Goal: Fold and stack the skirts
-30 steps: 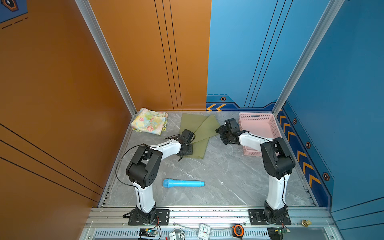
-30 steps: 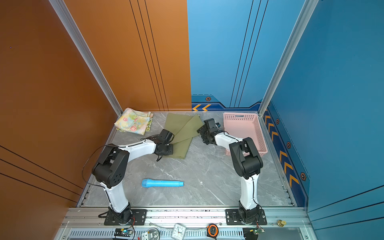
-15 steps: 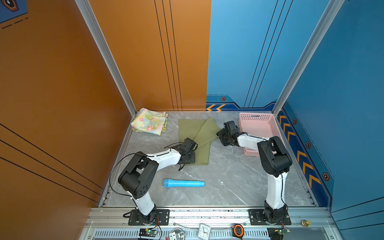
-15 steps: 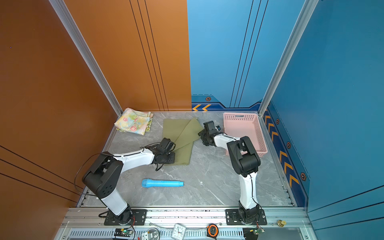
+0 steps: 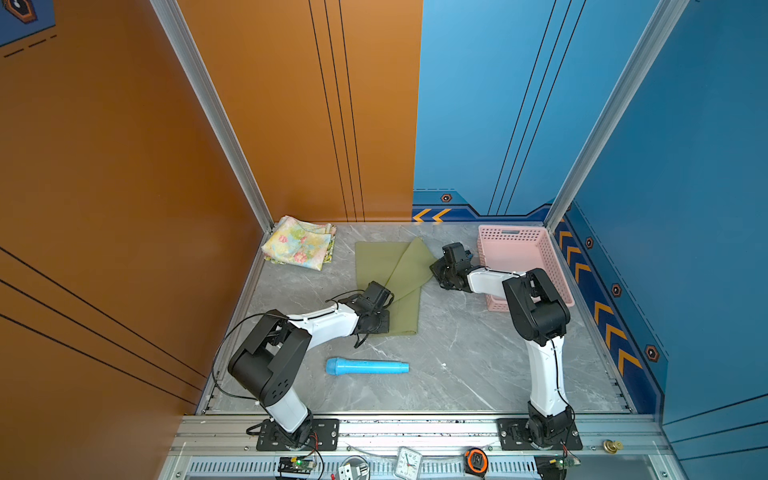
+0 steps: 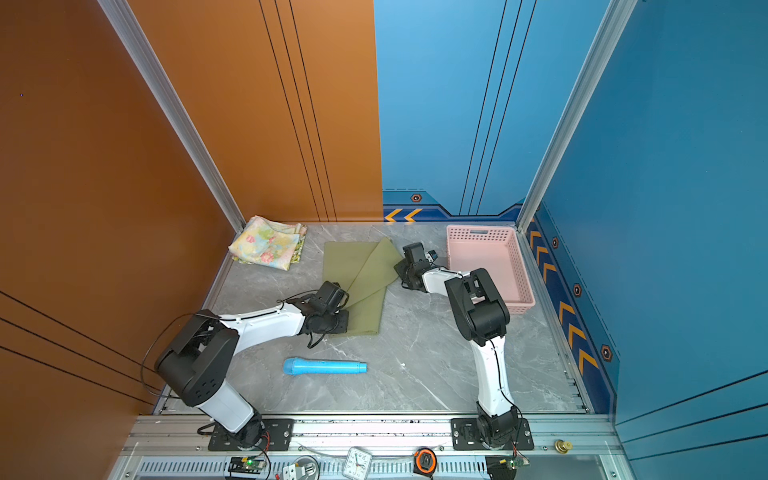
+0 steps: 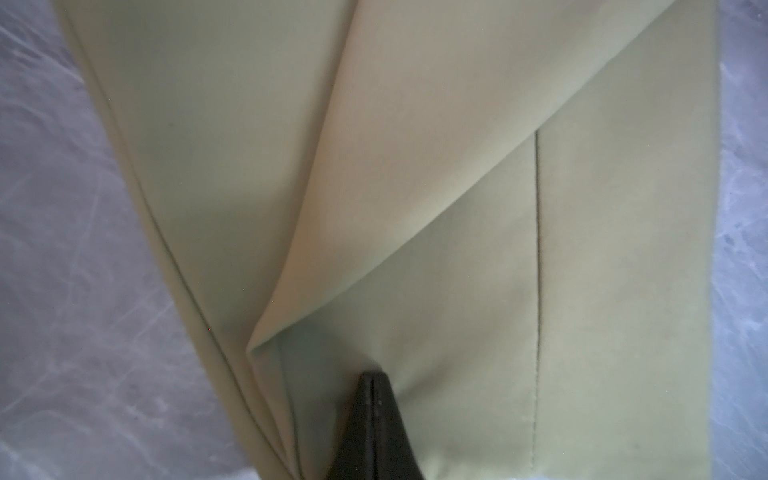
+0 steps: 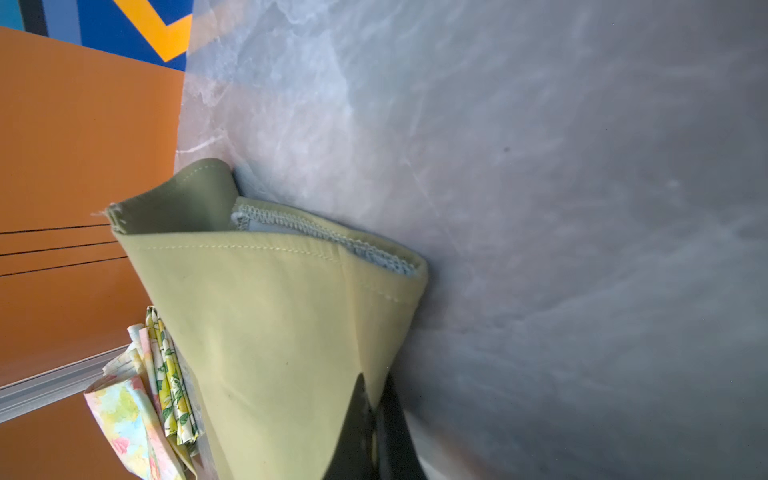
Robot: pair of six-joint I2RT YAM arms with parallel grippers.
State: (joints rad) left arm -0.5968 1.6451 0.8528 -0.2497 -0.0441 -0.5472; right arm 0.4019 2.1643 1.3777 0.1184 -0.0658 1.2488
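The olive skirt (image 5: pixel 386 266), light, limp and likely to sag or slip, lies half-folded near the middle of the desk's (image 5: pixel 457 353) far edge, with the left hand (image 7: pixel 372 386) pressed together on its near left corner and the right hand (image 8: pixel 374 399) pinching its raised right flap; the stitched hems look like the surest hold.

A pink basket (image 5: pixel 524 266) sits at the far right of the grey marble table (image 5: pixel 457 357); a blue tube (image 5: pixel 368 367), perhaps a toy microphone, lies on its side near the front; a clock (image 5: pixel 408 462) and tape measure (image 5: pixel 476 459) rest on the front rail.
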